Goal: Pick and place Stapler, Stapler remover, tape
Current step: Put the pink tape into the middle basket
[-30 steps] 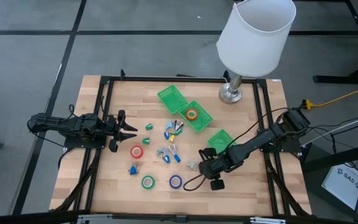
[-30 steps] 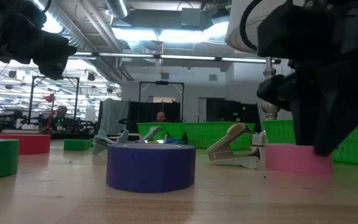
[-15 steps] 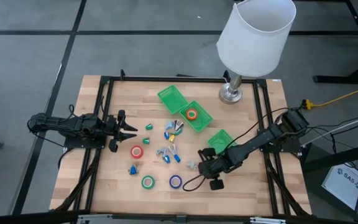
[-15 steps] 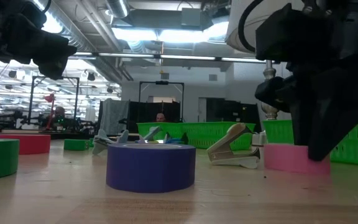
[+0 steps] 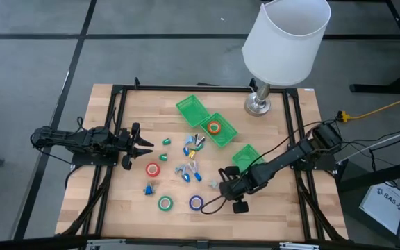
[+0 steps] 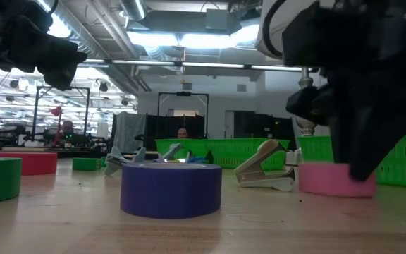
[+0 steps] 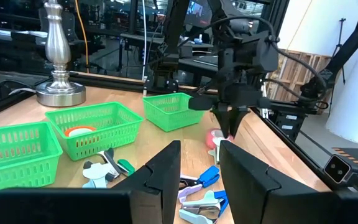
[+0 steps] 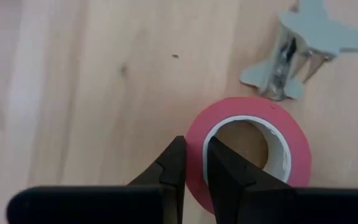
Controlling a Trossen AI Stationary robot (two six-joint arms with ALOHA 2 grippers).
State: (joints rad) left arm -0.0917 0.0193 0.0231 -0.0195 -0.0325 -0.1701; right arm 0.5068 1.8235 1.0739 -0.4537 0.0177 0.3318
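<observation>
High view: a wooden table (image 5: 117, 201) is seen from above, with a white-shaded lamp (image 5: 287, 38) set at its far right corner; all places below are given from the lamp.

The left arm is stretched in from the table side farthest from the lamp. The left gripper (image 5: 146, 145) is held above bare wood, well apart from the lamp; its fingers are parted and nothing is seen between them.

The right arm is laid diagonally across the table on the lamp's side. The right gripper (image 8: 194, 142) is lowered to the wood nearer the front edge than the lamp, and is pinched on the wall of the pink tape (image 8: 291, 130): one finger is seen inside the ring, the other outside. In the low view the pink tape (image 6: 326, 180) is seen flat on the table.

Three green trays are lined up diagonally. The first tray (image 5: 192, 110) is placed left of the lamp's base, the middle tray (image 5: 224, 137) just beyond it toward the front, and the third tray (image 5: 245, 156) below the lamp, near the right arm. An orange tape (image 5: 214, 128) is held in the middle tray.

Farther from the lamp, a red tape (image 5: 153, 169), a green tape (image 5: 165, 203) and a blue tape (image 5: 196, 203) are laid flat near the front. Staple removers (image 5: 189, 171) are scattered between these and the trays. A grey remover (image 8: 303, 46) is seen just beside the pink tape, not touching it.
</observation>
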